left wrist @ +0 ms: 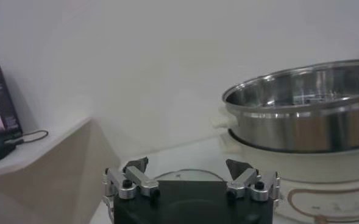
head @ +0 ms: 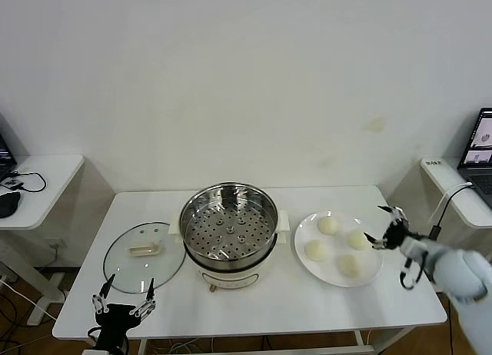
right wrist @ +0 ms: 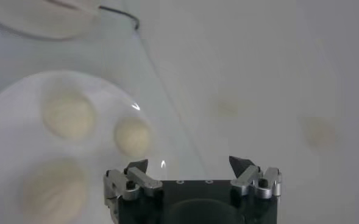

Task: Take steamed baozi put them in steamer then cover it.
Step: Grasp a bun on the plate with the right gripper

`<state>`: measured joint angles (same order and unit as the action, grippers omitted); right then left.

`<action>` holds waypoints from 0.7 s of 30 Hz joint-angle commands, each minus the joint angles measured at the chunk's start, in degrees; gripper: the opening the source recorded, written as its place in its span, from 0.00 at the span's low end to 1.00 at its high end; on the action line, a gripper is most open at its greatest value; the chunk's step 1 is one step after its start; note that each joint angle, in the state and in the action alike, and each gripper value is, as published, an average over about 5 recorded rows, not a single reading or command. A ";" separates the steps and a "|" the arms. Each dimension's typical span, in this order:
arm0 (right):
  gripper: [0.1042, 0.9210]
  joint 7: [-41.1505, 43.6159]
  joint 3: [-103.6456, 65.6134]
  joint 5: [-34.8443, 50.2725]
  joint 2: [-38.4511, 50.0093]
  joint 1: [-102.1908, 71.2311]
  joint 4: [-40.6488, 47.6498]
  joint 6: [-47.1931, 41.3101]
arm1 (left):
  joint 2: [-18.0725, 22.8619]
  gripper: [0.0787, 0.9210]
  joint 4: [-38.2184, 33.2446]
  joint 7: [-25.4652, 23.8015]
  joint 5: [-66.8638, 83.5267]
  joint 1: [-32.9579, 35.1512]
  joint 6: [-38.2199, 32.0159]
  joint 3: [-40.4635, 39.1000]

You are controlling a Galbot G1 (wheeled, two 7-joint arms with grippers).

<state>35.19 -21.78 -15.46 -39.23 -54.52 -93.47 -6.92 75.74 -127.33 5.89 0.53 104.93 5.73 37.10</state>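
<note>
The steamer (head: 229, 236), a shiny steel pot with a perforated tray, stands uncovered at the table's middle. It also shows in the left wrist view (left wrist: 307, 112). The glass cover (head: 144, 257) lies flat on the table to its left. Four steamed baozi (head: 328, 225) (head: 358, 239) (head: 317, 250) (head: 350, 264) sit on a white plate (head: 337, 246) to its right. My right gripper (head: 375, 224) is open and empty, just past the plate's right edge. In the right wrist view it (right wrist: 189, 164) hovers beside the plate (right wrist: 8, 134), with a baozi (right wrist: 133, 136) close by. My left gripper (head: 129, 287) is open near the table's front left edge, in front of the cover.
A side table (head: 38, 178) with a mouse and cable stands at the left. Another with a laptop (head: 480, 151) stands at the right. A white wall runs behind the table.
</note>
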 commanded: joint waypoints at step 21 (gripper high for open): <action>0.88 23.87 62.67 2.16 -10.21 57.21 39.09 1.41 | -0.85 0.88 0.90 -0.97 -0.54 -3.15 0.07 1.95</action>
<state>57.35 30.25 -12.79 -41.47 -6.06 -65.66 -5.25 74.93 -126.41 4.93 0.10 102.11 5.81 38.98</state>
